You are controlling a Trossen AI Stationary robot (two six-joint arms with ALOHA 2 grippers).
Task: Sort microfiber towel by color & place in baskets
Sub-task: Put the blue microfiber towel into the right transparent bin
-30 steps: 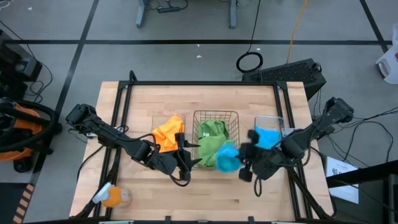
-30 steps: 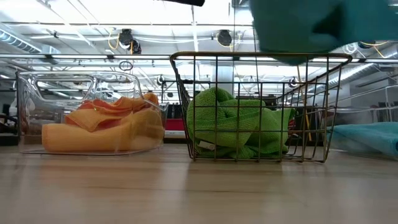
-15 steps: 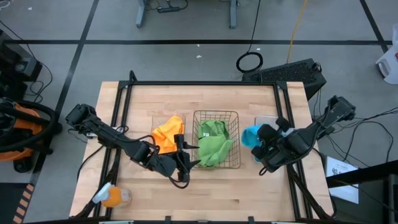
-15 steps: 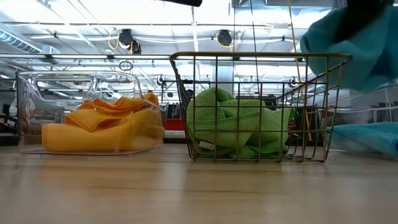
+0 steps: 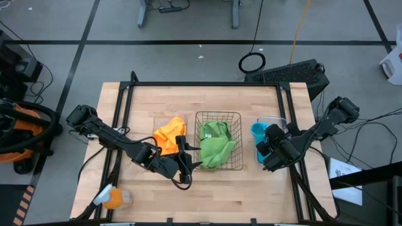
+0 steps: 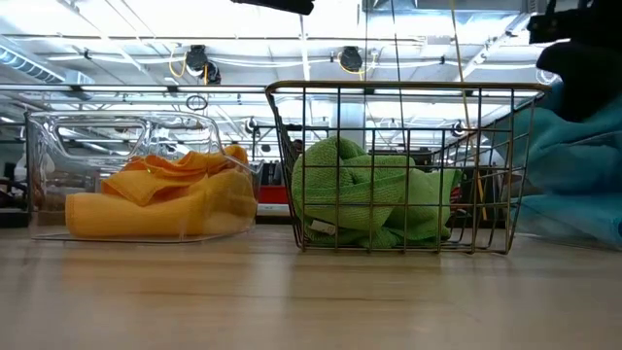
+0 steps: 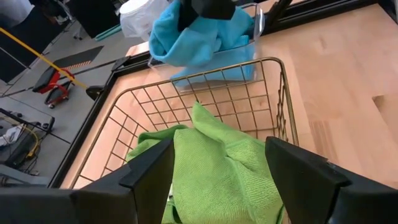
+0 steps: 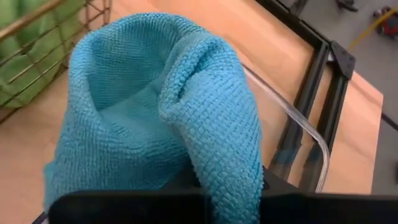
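My right gripper (image 5: 269, 145) is shut on a sky blue microfiber towel (image 5: 258, 132) over the right clear plastic basket (image 5: 274, 120). In the low view the towel (image 6: 573, 160) hangs under the dark gripper (image 6: 583, 63). Green towels (image 5: 215, 143) lie bunched in the wire mesh basket (image 5: 218, 114) in the middle. Orange-yellow towels (image 5: 169, 133) fill the left clear basket (image 6: 49, 146). My left gripper (image 5: 187, 164) waits open at the wire basket's near side, its fingers spread above the green cloth (image 7: 205, 168). My right gripper holds the blue towel by a bunched fold (image 8: 205, 124); the cloth drapes over the fingers and hides them. It comes from above, slanting from the table's right. The towel hangs slack below, its lower part (image 6: 583, 209) down in the right basket, where more blue cloth lies.
A small orange-and-white object (image 5: 114, 199) lies at the table's near left corner. Black frame rails (image 5: 286, 100) run along the table's sides. Bare wood (image 5: 220, 194) stretches along the near edge in front of the three baskets.
My right gripper has carried the blue towel from over the wire basket's near right corner toward the table's right edge and down over the right clear basket. The towel now hangs lower, into that basket.
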